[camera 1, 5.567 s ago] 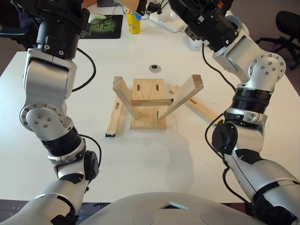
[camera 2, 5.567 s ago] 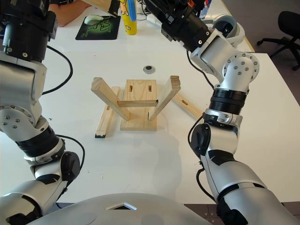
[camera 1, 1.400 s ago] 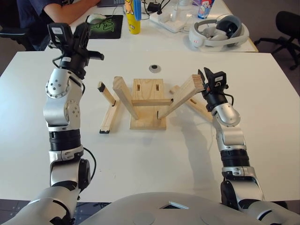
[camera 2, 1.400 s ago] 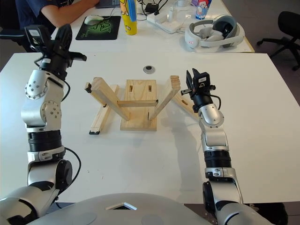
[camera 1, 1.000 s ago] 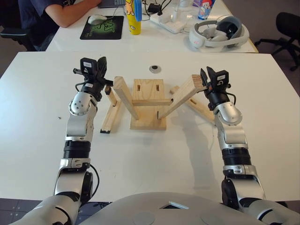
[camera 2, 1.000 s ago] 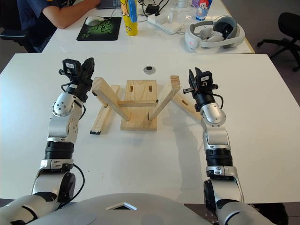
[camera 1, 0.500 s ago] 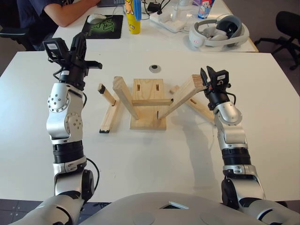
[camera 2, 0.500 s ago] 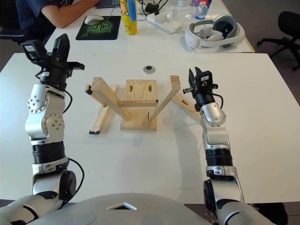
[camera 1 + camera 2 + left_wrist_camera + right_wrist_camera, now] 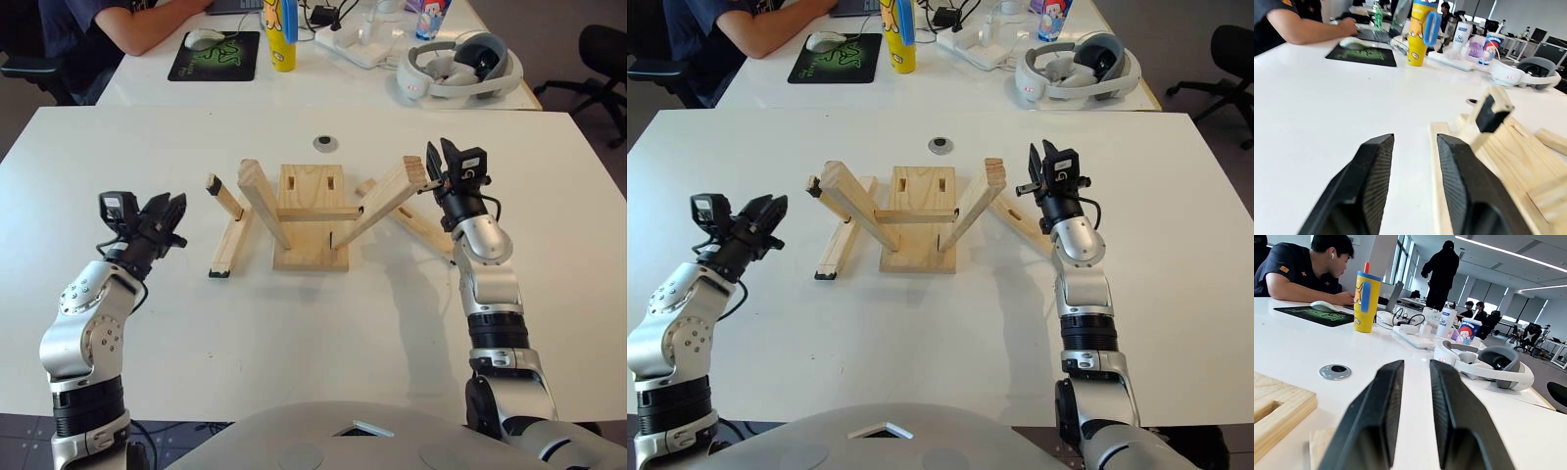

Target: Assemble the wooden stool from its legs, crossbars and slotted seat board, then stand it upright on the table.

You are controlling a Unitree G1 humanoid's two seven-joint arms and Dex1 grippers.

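The slotted seat board [image 9: 310, 245] lies flat mid-table. Two legs [image 9: 261, 202] [image 9: 380, 201] lean outward from it, joined by a crossbar [image 9: 316, 212]. To the board's left a loose leg [image 9: 229, 243] lies flat, with a short dark-ended piece [image 9: 1489, 113] sticking up at its far end. Another loose leg [image 9: 421, 226] lies to the board's right. My left gripper [image 9: 168, 208] is open and empty, low over the table, left of that loose leg. My right gripper [image 9: 440, 157] is open and empty, just right of the right leg's top end.
A round grommet [image 9: 323, 143] sits in the table behind the board. On the desk beyond are a yellow bottle [image 9: 281, 34], a mouse pad [image 9: 209, 56] and a headset [image 9: 458, 70]. White tabletop [image 9: 294, 323] lies bare in front of the board.
My left arm has swung down from a raised pose beside the left leg to low over the table's left side. The right gripper has also come down. The short dark-ended piece now stands on the left loose leg; the other wooden parts stay put.
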